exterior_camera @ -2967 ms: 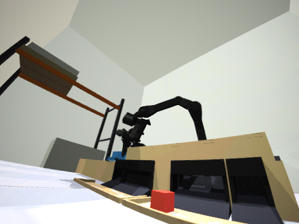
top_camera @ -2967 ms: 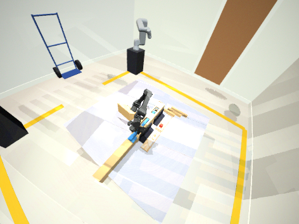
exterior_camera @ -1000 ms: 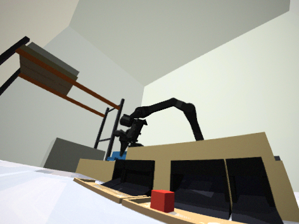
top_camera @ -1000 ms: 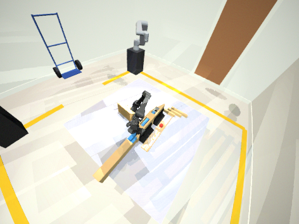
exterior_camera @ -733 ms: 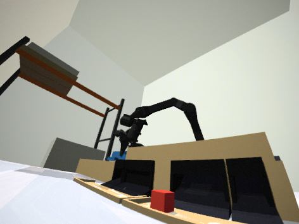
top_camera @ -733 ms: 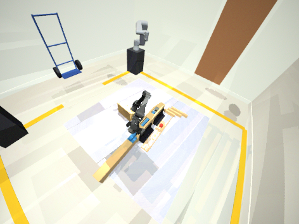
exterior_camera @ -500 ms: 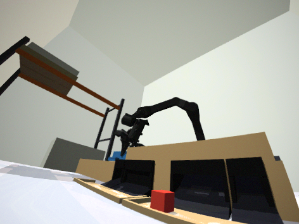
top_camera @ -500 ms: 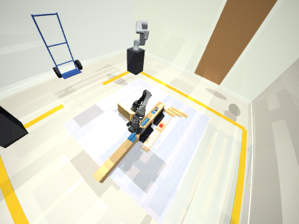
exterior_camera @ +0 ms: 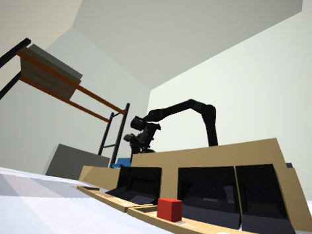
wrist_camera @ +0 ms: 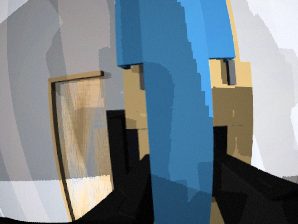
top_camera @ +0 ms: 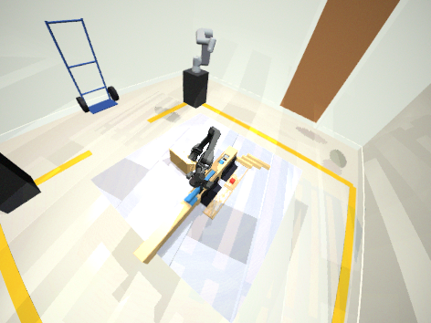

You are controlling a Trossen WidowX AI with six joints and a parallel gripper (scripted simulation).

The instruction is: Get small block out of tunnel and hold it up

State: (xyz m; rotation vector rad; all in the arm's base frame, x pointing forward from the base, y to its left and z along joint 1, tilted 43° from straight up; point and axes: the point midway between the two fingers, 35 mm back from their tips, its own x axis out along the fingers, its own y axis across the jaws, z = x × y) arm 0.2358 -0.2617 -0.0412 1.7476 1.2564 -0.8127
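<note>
Jaws (top_camera: 201,183) (exterior_camera: 142,150) stand partly closed, gripping a long blue bar (top_camera: 209,175) (wrist_camera: 180,125) with a dark finger on either flank; I take it for the cage's handle or slide. It looks stiff, light and straight-sided, so the flat flanks are the right place to hold; the smooth faces might let it creep if pulled askew, and I would expect drag from the channel rather than weight. A steady pull along the bar's own length seems the next need, since twisting could bind it. Just beyond, a broader blue piece (top_camera: 192,196) (exterior_camera: 123,162) (wrist_camera: 222,30) sits near the end of the wooden tunnel (top_camera: 230,155) (exterior_camera: 205,156) (wrist_camera: 232,110), towards the long pale beam (top_camera: 160,239). The small block that is wanted cannot be made out inside the tunnel; a red block (top_camera: 232,181) (exterior_camera: 169,209) rests outside, upright by the dark openings, and whether it is the one meant I cannot tell. It looks rigid and small, best pinched across two opposite sides. Farther back, the black arm (top_camera: 210,141) (exterior_camera: 209,125) rises, arches over the tunnel and drops its wrist steeply, the jaws pointing down.
</note>
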